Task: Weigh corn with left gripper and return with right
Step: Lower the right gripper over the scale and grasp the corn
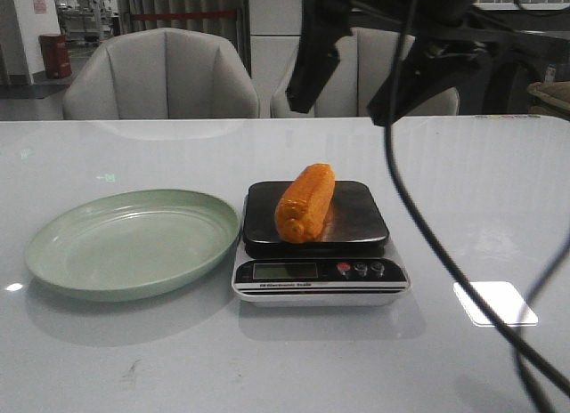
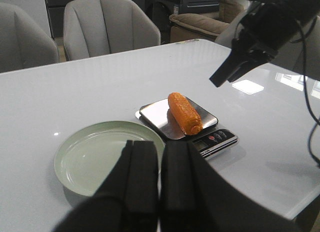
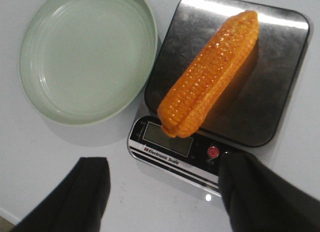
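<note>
The corn (image 1: 305, 202) lies lengthwise on the steel pan of the scale (image 1: 356, 219), 1 blunt end overhanging the display side, nothing gripping it. Just beside the scale sits the green plate (image 1: 98, 253) on the white table (image 1: 463, 360). The right gripper (image 3: 162, 192) hangs above the scale with its 2 fingers spread wide, while the left gripper (image 2: 160, 192) is held back over the plate's near side, fingers pressed together on nothing.

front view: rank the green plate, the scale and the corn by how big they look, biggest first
1. Green plate, the widest thing on the table.
2. Scale, clearly narrower than the plate.
3. Corn, smallest, lying within the scale's platform.
All three sit at a similar distance from the camera, so the order seems reliable.
</note>
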`<move>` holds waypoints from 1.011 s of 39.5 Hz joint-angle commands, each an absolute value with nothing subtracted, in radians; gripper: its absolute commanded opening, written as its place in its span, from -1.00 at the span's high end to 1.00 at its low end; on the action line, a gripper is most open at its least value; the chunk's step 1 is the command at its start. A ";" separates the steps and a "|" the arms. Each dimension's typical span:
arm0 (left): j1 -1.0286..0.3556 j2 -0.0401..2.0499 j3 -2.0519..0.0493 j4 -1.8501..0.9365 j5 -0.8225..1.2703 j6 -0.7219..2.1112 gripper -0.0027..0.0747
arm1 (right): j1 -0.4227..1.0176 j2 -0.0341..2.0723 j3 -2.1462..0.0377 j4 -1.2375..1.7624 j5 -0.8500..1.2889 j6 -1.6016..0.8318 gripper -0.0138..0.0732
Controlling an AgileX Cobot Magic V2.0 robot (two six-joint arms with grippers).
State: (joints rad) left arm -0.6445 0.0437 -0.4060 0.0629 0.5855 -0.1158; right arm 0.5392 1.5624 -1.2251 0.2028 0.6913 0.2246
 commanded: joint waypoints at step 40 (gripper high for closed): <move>-0.651 0.056 -0.429 0.065 0.511 -0.117 0.64 | 0.620 1.992 -1.680 -0.044 0.952 0.826 0.35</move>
State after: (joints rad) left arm -0.6445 0.0437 -0.4060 0.0646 0.5855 -0.1158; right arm 0.6100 2.0488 -1.6321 -0.0437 0.9799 0.8264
